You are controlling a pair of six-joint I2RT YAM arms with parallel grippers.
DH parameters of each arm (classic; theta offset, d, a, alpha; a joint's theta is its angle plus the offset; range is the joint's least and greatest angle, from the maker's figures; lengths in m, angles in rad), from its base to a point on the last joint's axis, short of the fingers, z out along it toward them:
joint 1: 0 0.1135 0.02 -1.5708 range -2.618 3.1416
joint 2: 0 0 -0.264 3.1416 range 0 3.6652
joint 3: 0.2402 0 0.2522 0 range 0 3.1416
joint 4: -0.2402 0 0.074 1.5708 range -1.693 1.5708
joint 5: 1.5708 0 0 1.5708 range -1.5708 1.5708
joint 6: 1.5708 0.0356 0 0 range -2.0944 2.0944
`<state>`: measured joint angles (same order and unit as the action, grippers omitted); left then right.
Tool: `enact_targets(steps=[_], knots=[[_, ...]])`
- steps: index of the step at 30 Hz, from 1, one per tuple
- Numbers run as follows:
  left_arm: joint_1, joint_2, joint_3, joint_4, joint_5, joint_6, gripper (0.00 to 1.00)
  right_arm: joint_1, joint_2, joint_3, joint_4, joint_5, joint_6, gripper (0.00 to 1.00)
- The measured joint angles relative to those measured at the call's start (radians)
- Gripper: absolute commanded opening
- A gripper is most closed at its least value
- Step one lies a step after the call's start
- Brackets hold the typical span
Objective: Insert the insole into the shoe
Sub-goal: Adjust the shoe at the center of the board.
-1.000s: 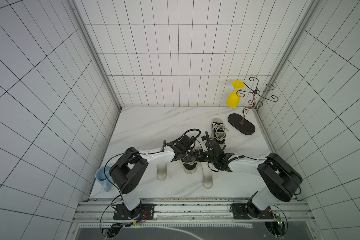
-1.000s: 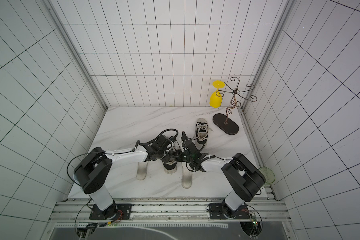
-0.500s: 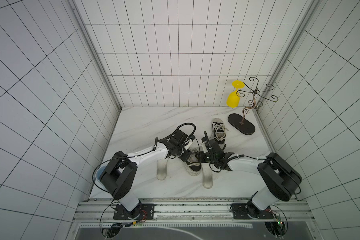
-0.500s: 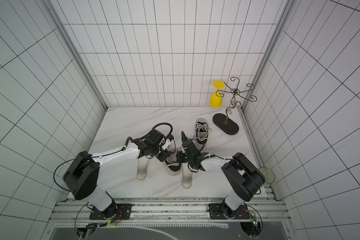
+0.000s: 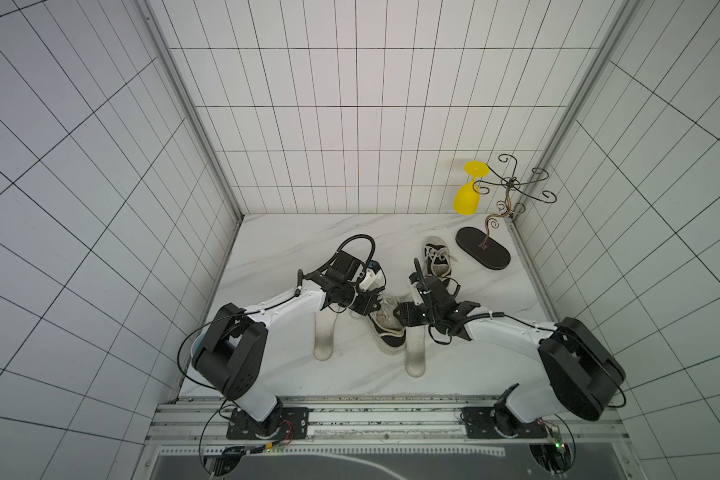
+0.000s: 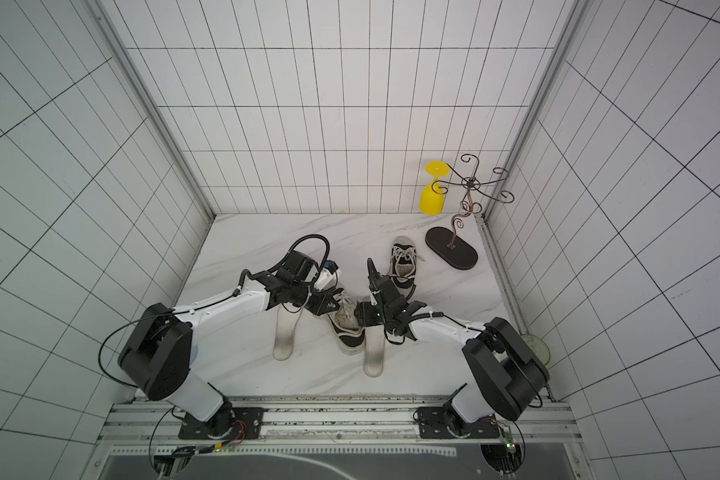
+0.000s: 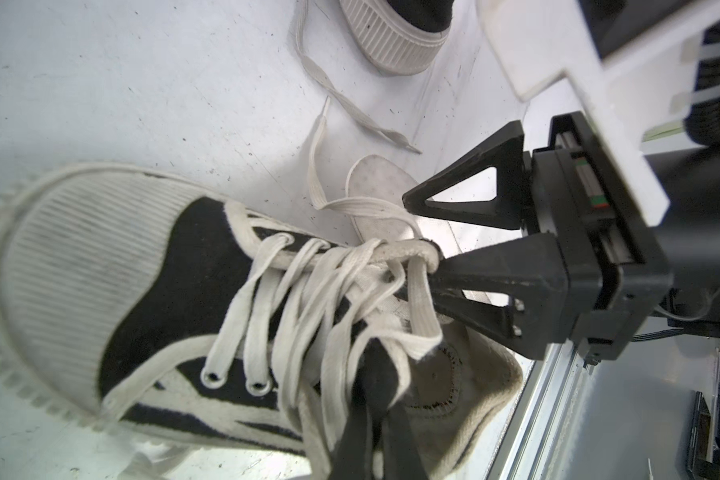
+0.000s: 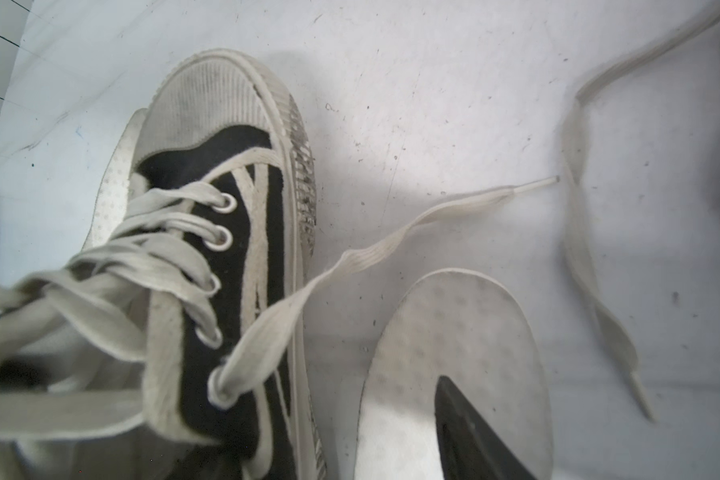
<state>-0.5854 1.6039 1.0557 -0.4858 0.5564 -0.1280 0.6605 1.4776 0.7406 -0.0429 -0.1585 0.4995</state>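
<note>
A black-and-white laced shoe (image 5: 385, 330) (image 6: 346, 328) lies mid-table with its toe toward the front edge. One white insole (image 5: 415, 353) (image 8: 454, 332) lies flat along its right side, and another insole (image 5: 324, 338) lies to its left. My left gripper (image 5: 371, 309) (image 7: 381, 415) is shut on the shoe's tongue and laces. At the shoe's right collar my right gripper (image 5: 402, 318) (image 7: 418, 235) stands open. One of its fingers is inside the shoe's mouth. Its other finger (image 8: 470, 432) is outside, over the right insole.
A second shoe (image 5: 436, 259) stands further back on the right, its loose laces trailing on the table. A wire stand on a dark oval base (image 5: 483, 249) with a yellow glass (image 5: 467, 199) hanging from it fills the back right corner. Tiled walls close in three sides.
My right gripper's jaws have opened off the shoe's collar. The shoe has turned slightly, toe toward the right insole, and my left arm has drawn back a little to the left.
</note>
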Motion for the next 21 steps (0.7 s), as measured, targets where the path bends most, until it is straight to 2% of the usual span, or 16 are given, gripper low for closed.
enact_targets(steps=[4,8,12,21], knots=[[0.000,0.000,-0.003,-0.002,-0.010,-0.048,0.00,0.002,-0.011,0.043,-0.091,-0.044,0.045,0.90],[0.000,0.000,-0.003,-0.006,-0.060,-0.091,0.00,0.008,-0.026,0.085,-0.188,-0.065,0.095,0.90],[0.010,0.002,-0.003,0.000,-0.126,-0.160,0.00,0.009,0.003,0.192,-0.284,-0.065,0.130,0.85],[0.024,0.036,0.051,0.069,-0.253,-0.386,0.00,0.010,0.083,0.324,-0.349,-0.058,0.195,0.72]])
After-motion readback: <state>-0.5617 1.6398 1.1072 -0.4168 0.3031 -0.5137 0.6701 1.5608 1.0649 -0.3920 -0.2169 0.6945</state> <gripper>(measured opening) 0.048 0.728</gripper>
